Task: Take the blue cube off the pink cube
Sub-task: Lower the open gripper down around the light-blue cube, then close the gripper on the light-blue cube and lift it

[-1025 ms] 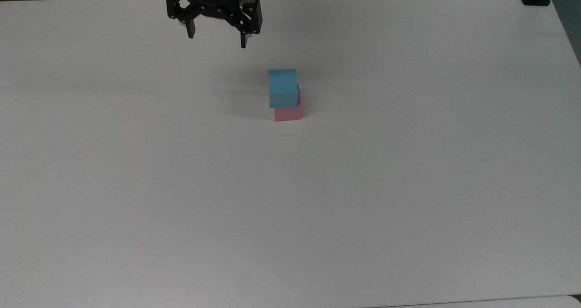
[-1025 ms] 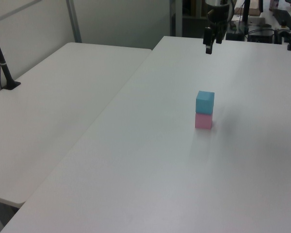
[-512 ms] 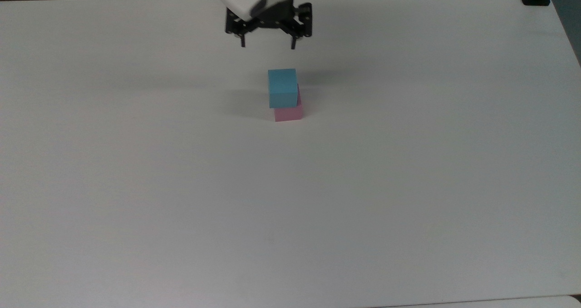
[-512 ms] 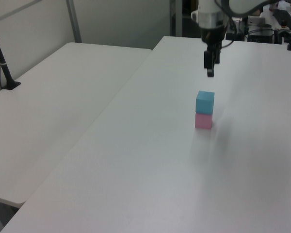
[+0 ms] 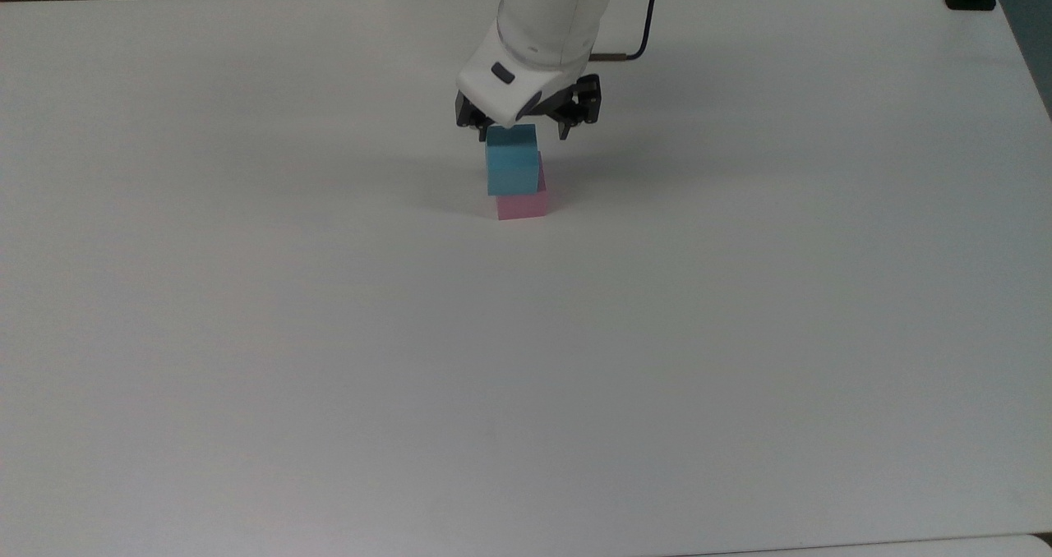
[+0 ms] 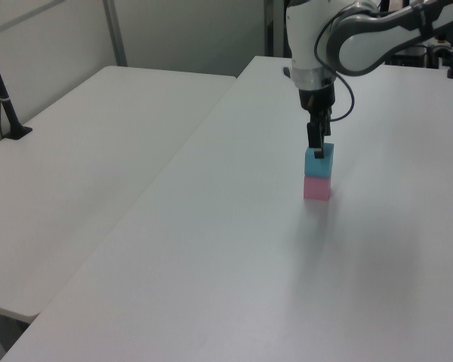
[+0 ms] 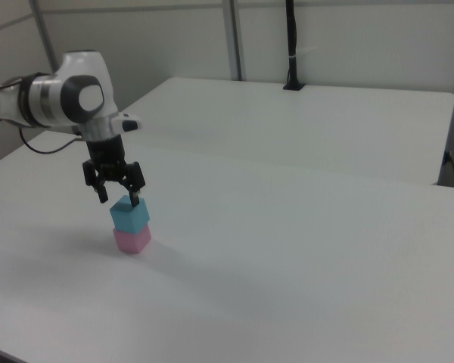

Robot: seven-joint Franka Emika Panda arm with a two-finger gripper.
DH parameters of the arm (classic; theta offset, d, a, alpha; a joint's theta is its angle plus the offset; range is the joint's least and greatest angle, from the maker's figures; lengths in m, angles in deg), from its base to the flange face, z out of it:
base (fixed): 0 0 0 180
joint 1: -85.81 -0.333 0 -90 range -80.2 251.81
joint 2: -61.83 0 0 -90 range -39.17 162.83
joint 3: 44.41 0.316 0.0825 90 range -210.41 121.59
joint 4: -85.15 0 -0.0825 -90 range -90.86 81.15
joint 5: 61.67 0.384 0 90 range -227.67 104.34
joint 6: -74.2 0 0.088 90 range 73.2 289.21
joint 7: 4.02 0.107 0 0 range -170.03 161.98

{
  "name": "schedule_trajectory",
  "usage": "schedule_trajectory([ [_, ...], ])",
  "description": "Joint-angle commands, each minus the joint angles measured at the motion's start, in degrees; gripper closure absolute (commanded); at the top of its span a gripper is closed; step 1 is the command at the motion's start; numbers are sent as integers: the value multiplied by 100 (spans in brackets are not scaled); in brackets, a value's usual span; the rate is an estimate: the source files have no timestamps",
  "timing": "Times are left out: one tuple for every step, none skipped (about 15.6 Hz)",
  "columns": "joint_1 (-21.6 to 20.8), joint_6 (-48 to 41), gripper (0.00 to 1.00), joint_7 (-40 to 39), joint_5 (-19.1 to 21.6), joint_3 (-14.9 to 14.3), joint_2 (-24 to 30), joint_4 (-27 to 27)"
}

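I see my black two-finger gripper (image 7: 119, 200) spread wide, holding nothing, poised just above the matte light-blue cube (image 7: 129, 215) stacked on the pale-pink cube (image 7: 132, 240); bare white table (image 7: 303, 249) around them.

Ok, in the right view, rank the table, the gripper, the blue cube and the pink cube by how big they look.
1. Table, by far the largest.
2. Gripper, open, a bit bigger than either cube.
3. Blue cube and pink cube: they look alike. More of the blue one shows because it sits on top, so I won't rank them.
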Motion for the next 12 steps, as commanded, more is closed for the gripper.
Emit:
schedule_trajectory([
  [-46, 332, 0, -102, -102, -52, -244, -93],
  [-46, 333, 0, -102, -128, -52, -253, -110],
  [-46, 342, 10, -102, -129, -52, -253, -128],
  [-54, 350, 23, -111, -129, -52, -244, -128],
  [-54, 359, 41, -172, -129, -52, -244, -128],
  [-46, 359, 59, -268, -129, -52, -227, -119],
  [-46, 351, 69, -321, -111, -52, -200, -93],
  [-28, 350, 74, -339, -85, -61, -157, -58],
  [-2, 350, 76, -409, -67, -87, -104, -6],
  [16, 350, 76, -471, -50, -157, -95, 99],
  [16, 359, 76, -524, -32, -271, -95, 187],
  [25, 385, 76, -550, -23, -376, -112, 301],
])
